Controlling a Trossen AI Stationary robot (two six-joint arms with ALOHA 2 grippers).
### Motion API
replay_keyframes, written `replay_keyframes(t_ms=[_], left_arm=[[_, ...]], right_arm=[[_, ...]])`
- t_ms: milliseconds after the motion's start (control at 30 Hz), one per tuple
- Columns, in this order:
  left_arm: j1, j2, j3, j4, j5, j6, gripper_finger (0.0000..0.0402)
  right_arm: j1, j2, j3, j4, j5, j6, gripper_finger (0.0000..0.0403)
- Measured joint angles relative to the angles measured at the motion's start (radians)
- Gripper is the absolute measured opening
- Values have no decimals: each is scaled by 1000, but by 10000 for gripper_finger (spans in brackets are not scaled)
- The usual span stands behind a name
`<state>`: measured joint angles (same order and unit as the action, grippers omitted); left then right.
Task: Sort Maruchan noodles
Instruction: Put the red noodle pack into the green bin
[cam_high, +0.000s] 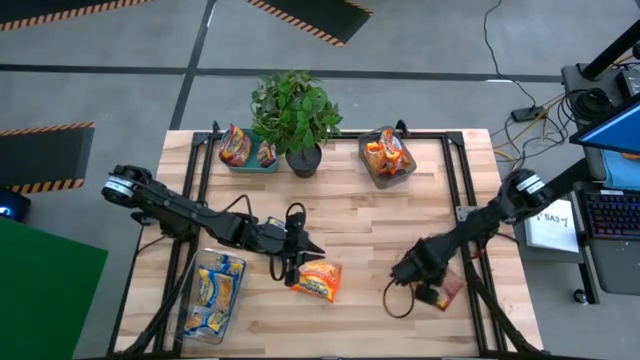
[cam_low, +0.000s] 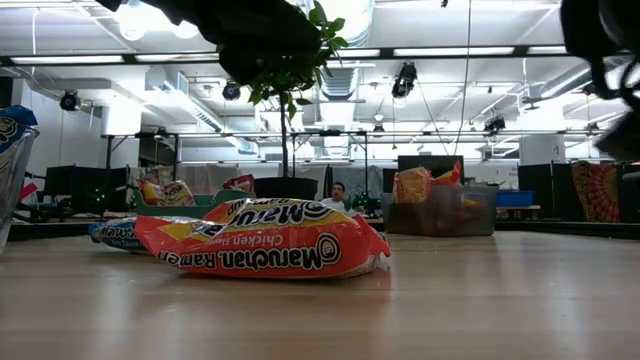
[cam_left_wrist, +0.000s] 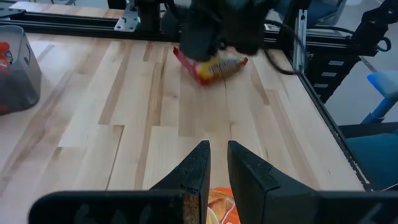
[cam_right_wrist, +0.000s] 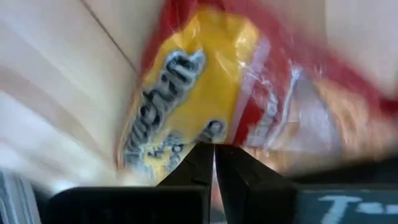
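An orange Maruchan noodle packet (cam_high: 320, 280) (cam_low: 270, 245) lies flat on the wooden table (cam_high: 380, 230), near the middle. My left gripper (cam_high: 298, 266) (cam_left_wrist: 217, 155) hangs above its left end, clear of it. Its fingers are all but together with nothing between them, and the packet's edge (cam_left_wrist: 217, 210) shows under them. A red-and-yellow packet (cam_high: 452, 294) (cam_right_wrist: 205, 81) is near the table's right edge. My right gripper (cam_high: 428, 290) (cam_right_wrist: 214, 152) points steeply down at it, with shut fingers. I cannot tell whether the tips touch it, because the wrist view is blurred and the gripper hides the spot from above.
A clear bin (cam_high: 215, 290) with blue-and-yellow packets stands at the near left. A teal tray (cam_high: 240, 152) with packets stands at the far edge, and a clear bin (cam_high: 388, 156) with orange packets at the far right. A potted plant (cam_high: 295, 115) stands between those two. Bare wood lies in the middle.
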<state>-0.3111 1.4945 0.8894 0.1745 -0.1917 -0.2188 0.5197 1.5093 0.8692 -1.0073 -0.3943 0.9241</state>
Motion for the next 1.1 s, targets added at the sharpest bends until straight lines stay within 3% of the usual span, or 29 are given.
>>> replay_keyframes(t_ms=[133, 233, 300, 367, 567, 933, 1100], left_arm=[[0, 0, 0, 23, -8, 19, 37], [1, 0, 0, 55, -9, 34, 37], [0, 0, 0, 76, -9, 39, 37], [0, -1, 0, 87, -9, 41, 37], [0, 29, 0, 110, -9, 41, 37], [1, 229, 0, 316, -9, 42, 37], [7, 325, 56, 323, -8, 47, 37]], right_arm=[[-34, 0, 84, 178, 279, -40, 9], [-46, -26, 170, 221, 590, -153, 9], [-46, -46, 228, 249, 716, -261, 9], [-50, -63, 275, 243, 733, -355, 9], [-53, -88, 321, 274, 641, -478, 9], [-53, -89, 114, 470, 621, -452, 9], [-56, -89, 9, 553, 625, -398, 9]])
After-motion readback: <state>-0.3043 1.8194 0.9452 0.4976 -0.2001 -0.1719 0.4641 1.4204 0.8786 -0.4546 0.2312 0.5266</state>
